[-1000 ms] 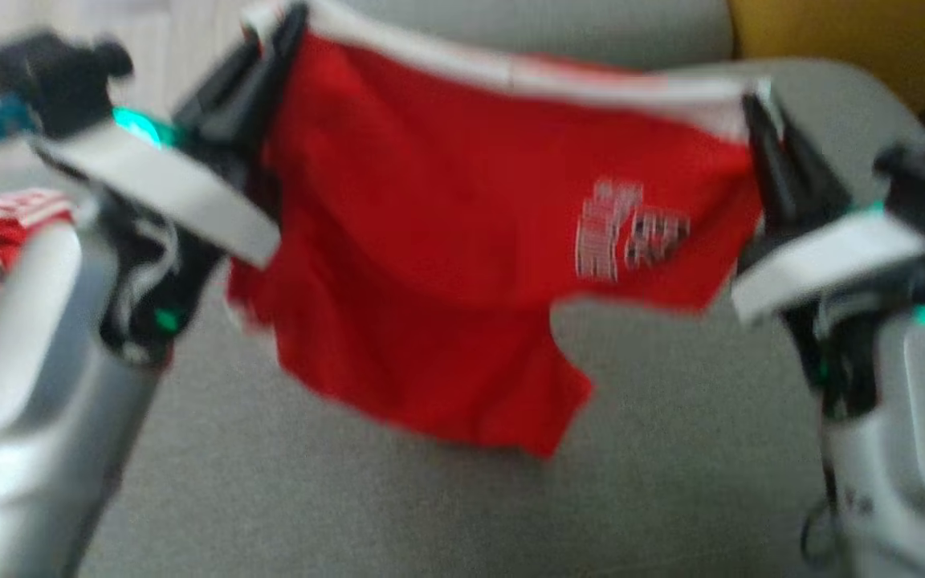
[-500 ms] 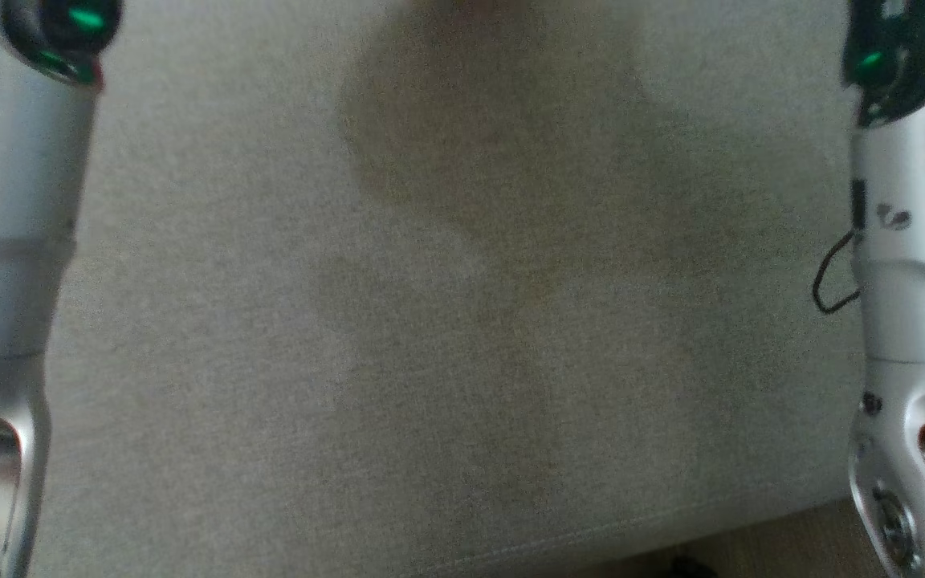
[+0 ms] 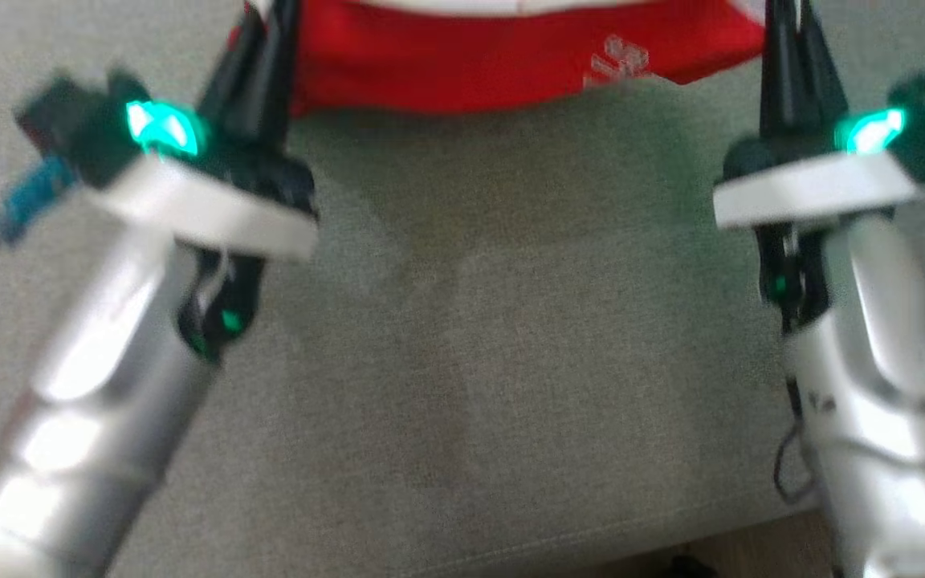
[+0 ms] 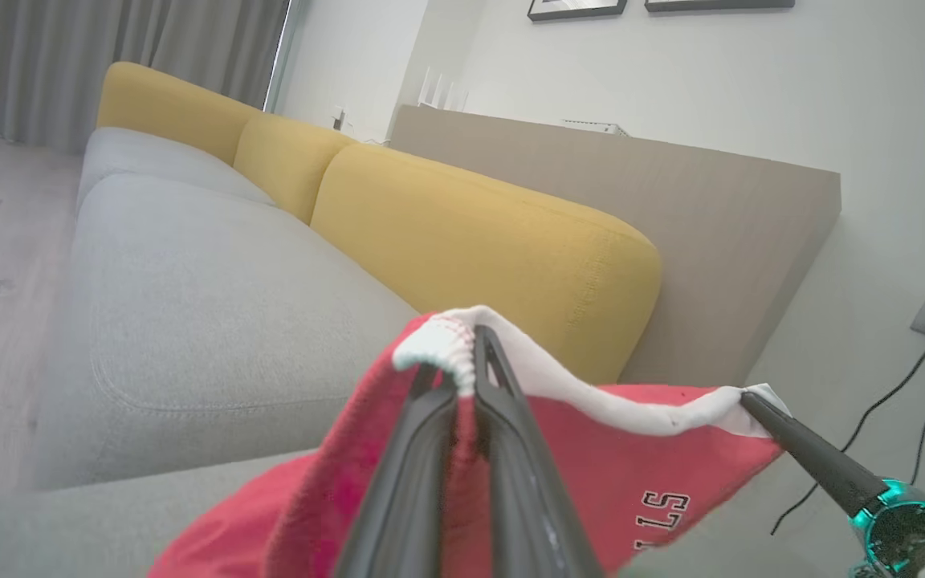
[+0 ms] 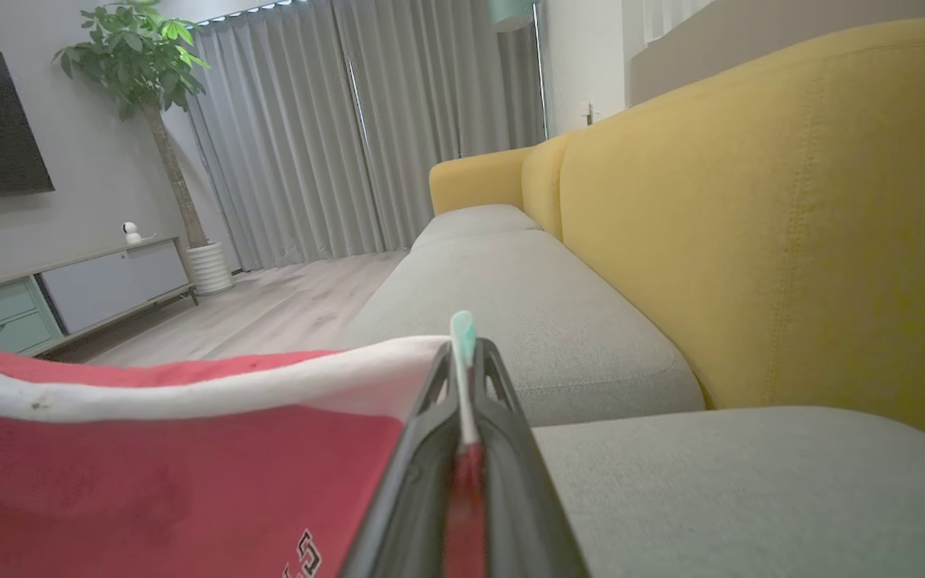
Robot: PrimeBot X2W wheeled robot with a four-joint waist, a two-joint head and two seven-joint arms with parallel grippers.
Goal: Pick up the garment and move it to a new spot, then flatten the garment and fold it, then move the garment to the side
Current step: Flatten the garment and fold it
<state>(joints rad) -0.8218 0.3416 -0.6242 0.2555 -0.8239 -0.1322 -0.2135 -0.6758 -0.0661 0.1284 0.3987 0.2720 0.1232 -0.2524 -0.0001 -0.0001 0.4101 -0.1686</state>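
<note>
"LS" on red garment (image 4: 615,466)

Head camera looks down from behind left end effector (image 3: 268,32) and right end effector (image 3: 788,32); wrist cameras sight closely along them, sharing the garment (image 3: 470,56) between.

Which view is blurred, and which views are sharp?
Head view: motion-blurred, the garment and the left forearm smeared. Left wrist view: sharp, the garment's lettering readable. Right wrist view: the sofa sharp, the near fingers softer.

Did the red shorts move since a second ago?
Yes, though I cannot tell whether they were lowered. The head camera tipped down, shifting the whole picture; the grey sofa seat's dark patch offers a shared mark. The left gripper and right gripper pinch the ends of the shorts' white side stripe.
</note>
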